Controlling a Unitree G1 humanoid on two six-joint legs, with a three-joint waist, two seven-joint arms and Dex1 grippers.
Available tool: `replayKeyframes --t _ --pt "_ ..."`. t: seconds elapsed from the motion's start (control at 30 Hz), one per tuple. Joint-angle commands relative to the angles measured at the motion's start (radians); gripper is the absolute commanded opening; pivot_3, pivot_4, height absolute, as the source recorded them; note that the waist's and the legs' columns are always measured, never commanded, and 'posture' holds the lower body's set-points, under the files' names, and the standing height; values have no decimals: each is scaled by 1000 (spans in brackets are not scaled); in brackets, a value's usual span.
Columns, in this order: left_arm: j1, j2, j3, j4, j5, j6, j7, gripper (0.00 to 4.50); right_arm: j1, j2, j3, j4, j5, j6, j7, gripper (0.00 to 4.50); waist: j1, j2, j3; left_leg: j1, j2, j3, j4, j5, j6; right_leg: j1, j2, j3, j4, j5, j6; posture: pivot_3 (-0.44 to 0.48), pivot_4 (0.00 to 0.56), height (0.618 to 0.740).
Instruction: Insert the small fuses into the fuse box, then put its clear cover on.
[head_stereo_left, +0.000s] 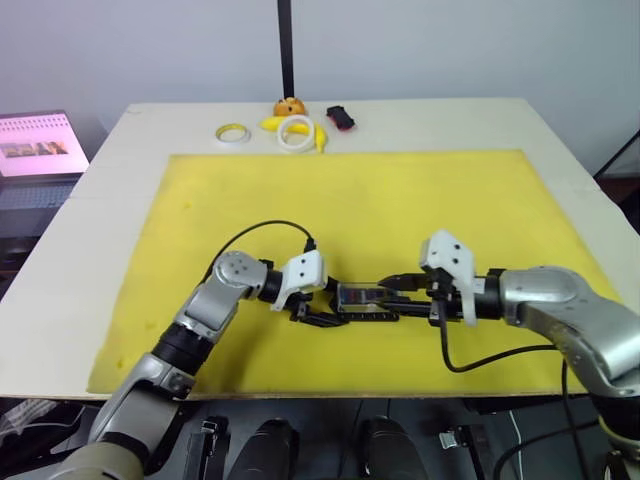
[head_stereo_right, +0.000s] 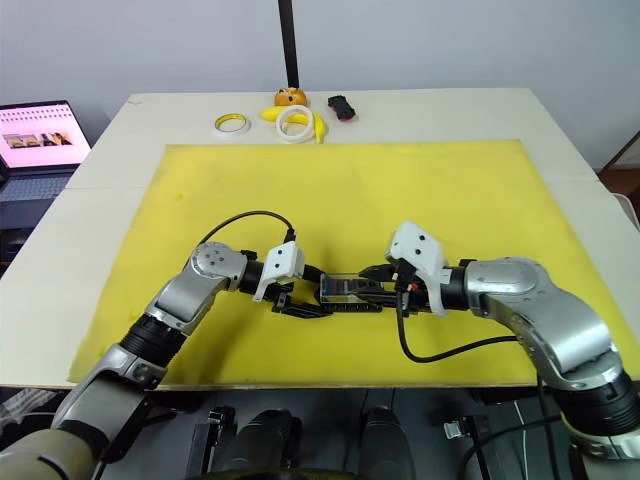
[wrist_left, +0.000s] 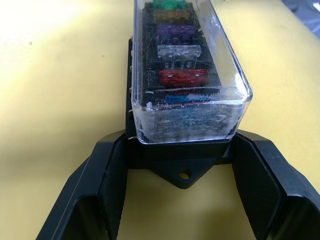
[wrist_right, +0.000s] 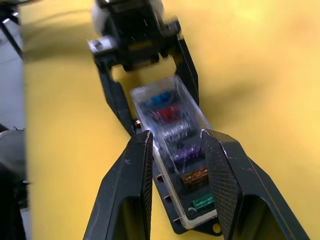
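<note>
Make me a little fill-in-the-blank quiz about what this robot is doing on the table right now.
1. The fuse box rests on a ____ mat.
2. The clear cover sits ____ the fuse box.
3. The right gripper is above the ____.
4. In the left wrist view, the fuse beside the blue fuse is ____.

Missing words: yellow; on; clear cover; red

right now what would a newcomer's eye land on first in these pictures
First, the two arms meeting near the front middle of the yellow mat: the left gripper and right gripper both close in on the fuse box from opposite ends. Its clear cover is on, with the small fuses in a coloured row beneath. Next, the tape rings and orange object at the table's far edge.
</note>
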Motion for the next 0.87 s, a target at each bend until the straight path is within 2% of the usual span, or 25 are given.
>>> replayKeyframes --t 0.03,0.1,0.13,0.23,0.27,0.4,0.67,0.77,0.87 --pt "1 -2 7 -16 -7 -5 11 2524 43 -83 -129 13 18 -61 93 1854 -1 0 0 0 0 0 0 0 0 0 0 0 0 0 0 0 150 740" --pt "-5 -7 5 2 0 -22 16 2524 71 -122 -199 40 45 -63 137 2275 0 0 0 0 0 1 0 0 0 1 0 0 0 0 0 0 150 740" --pt "-7 -8 4 9 1 -28 17 2524 81 -134 -224 47 56 -67 154 2725 -1 0 0 0 0 1 0 0 0 1 0 0 -1 0 0 0 150 740" --pt "-20 -1 15 21 -13 -28 5 3948 109 -180 -309 57 89 -60 203 4169 -1 0 0 1 0 1 0 0 0 1 0 0 0 0 0 0 150 740" --pt "-22 13 25 20 -20 -28 -7 4469 119 -199 -343 55 100 -52 219 4500 -1 0 0 1 0 1 0 0 0 1 0 0 0 0 0 0 150 740" --pt "-24 127 90 -33 -74 4 -83 4491 149 -260 -455 47 144 -11 262 4500 -5 0 1 1 1 1 0 0 0 0 0 0 0 0 0 0 150 740" --pt "-34 540 356 -247 -351 321 -292 4491 268 -333 -637 97 125 4 392 4500 -2 1 4 -1 2 1 -1 0 0 -2 0 0 0 0 0 0 150 740" --pt "-7 638 430 -297 -428 409 -312 4491 293 -338 -679 113 120 5 411 4500 -1 2 5 0 1 1 0 -1 1 0 0 0 0 0 0 0 150 740" --pt "14 661 465 -318 -457 432 -292 4491 306 -330 -691 118 120 0 417 4500 -2 2 5 1 2 1 0 -1 1 2 0 0 -1 0 0 0 150 740"
